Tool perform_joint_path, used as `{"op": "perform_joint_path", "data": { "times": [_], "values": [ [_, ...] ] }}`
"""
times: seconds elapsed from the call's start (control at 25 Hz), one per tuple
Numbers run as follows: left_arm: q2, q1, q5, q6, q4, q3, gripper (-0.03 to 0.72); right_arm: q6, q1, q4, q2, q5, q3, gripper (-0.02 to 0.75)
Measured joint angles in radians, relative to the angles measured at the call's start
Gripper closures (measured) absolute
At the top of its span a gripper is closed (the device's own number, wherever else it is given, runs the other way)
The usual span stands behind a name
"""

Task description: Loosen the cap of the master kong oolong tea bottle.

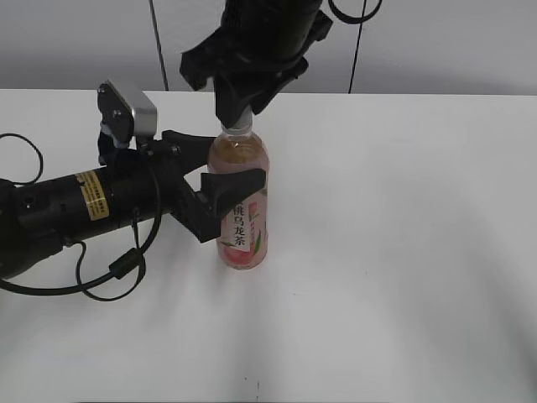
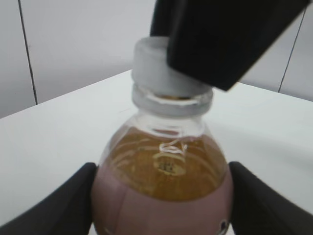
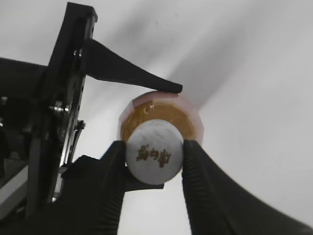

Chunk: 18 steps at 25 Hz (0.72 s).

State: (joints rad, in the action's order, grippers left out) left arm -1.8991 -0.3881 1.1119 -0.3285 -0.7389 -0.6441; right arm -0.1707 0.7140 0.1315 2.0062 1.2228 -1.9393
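Right pincer (image 3: 154, 152) clamped on white cap (image 3: 154, 152) at frame centre; left pincer (image 1: 220, 191) pinching bottle (image 1: 242, 220) mid-body, centre-left of the exterior frame. Grasp and bracing done; twisting left, cap apparently seated on neck, though blurred.

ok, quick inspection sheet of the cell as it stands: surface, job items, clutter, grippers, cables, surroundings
Surface: white table, bare.
Job's things: master kong oolong tea bottle upright; cap on the neck.
Clutter: nothing seen.
Grippers: left gripper closed on the bottle body from the side; right gripper closed on the cap from above.
Cables: black cable looped on the table by the left arm; more hanging behind.
Surroundings: pale panelled wall.
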Motion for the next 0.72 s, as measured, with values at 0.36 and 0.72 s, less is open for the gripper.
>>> {"op": "perform_joint_path", "data": {
  "times": [0.36, 0.72],
  "values": [
    [0.0, 0.0, 0.0, 0.0, 0.0, 0.0, 0.213, -0.27, 0.0, -0.003, 0.0, -0.001, 0.0, 0.465],
    [0.0, 0.0, 0.0, 0.0, 0.0, 0.0, 0.213, -0.452, 0.0, -0.004, 0.0, -0.002, 0.0, 0.465]
  ]
}}
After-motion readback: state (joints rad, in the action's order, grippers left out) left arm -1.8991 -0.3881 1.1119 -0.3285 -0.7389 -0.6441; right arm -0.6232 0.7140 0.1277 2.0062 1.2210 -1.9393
